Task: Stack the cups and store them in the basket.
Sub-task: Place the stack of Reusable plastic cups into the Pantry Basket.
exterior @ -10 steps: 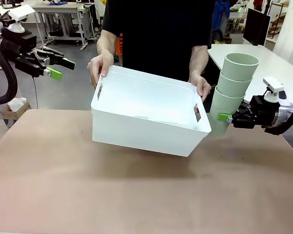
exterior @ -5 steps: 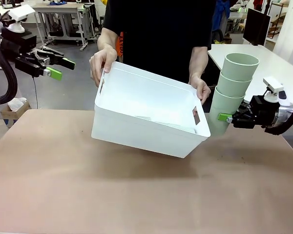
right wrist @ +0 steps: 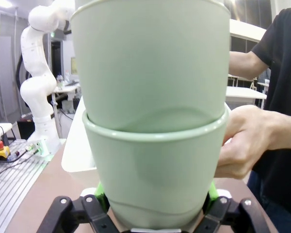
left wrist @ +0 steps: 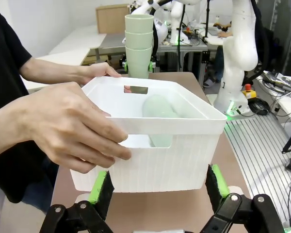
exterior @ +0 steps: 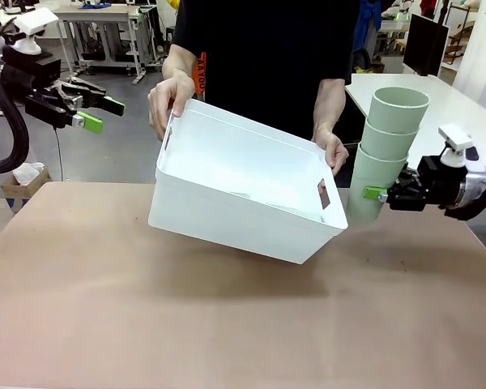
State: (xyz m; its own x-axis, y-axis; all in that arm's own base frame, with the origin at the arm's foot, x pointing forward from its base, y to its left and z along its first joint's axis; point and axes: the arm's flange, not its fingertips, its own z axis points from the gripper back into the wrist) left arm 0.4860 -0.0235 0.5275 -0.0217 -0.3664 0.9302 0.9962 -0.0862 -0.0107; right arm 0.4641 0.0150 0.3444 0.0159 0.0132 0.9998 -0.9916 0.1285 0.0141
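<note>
Above the brown surface (exterior: pixel 227 324), the person is holding the basket (exterior: pixel 243 203) in the air by its two slot handles, one hand (exterior: pixel 168 97) at the left end and the other hand (exterior: pixel 332 150) at the right. Since a second ago the left end has been rising, so the tub is now tilting more steeply, its right end lower and its open top facing the robot. The stack of cups (exterior: pixel 386 150) is sitting where it was, just beside the basket's right end.

That stack is three pale mint-green tumblers nested one inside another, leaning slightly, smooth and tapered, with a faint wavy line showing on the side in the right wrist view. The right gripper (exterior: pixel 382 194) is pinching the lowest cup near its base, its green pads pressed against the sides. Another mint-green cup (left wrist: pixel 157 114) is lying inside the white basket. The left gripper (exterior: pixel 97 113) is hanging high at the left, well apart from the basket, its jaws spread wide and holding nothing.
</note>
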